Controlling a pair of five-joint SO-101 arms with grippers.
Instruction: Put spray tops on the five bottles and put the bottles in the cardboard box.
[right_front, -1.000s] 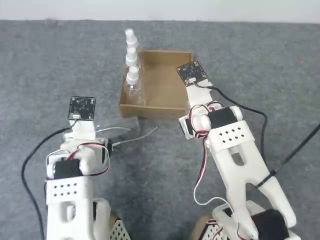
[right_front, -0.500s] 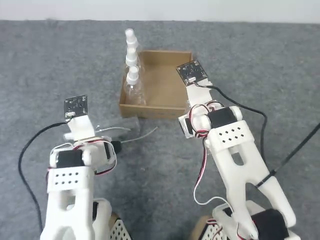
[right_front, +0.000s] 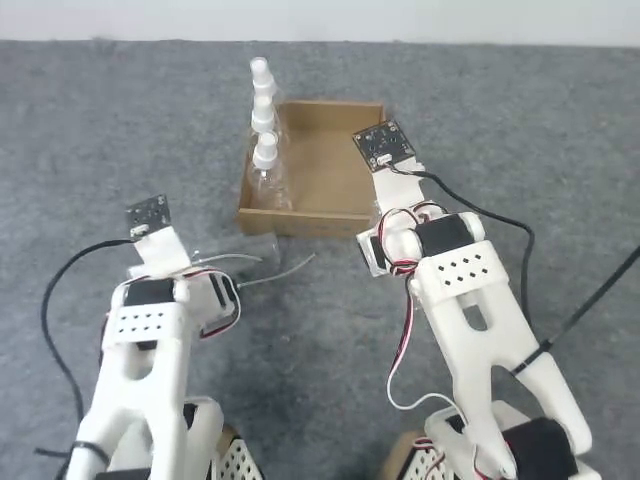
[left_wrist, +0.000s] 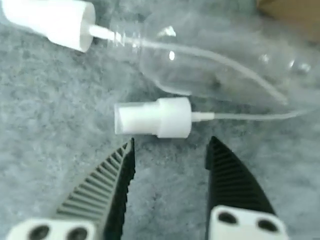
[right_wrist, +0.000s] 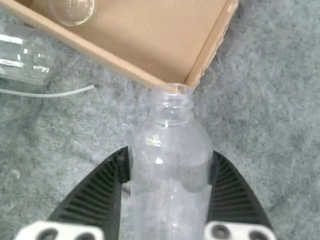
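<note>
While my left gripper (left_wrist: 171, 145) stands partly open, a loose spray top (left_wrist: 152, 118) lies on its side just ahead of the fingertips, not touching them. A clear bottle (left_wrist: 210, 65) lies just beyond it. My right gripper (right_wrist: 170, 155) is clamped on an uncapped bottle (right_wrist: 170, 130), whose open neck points ahead at the near corner of the cardboard box (right_wrist: 150, 35). Three capped bottles (right_front: 265, 160) stand in the box, along the side away from that gripper.
</note>
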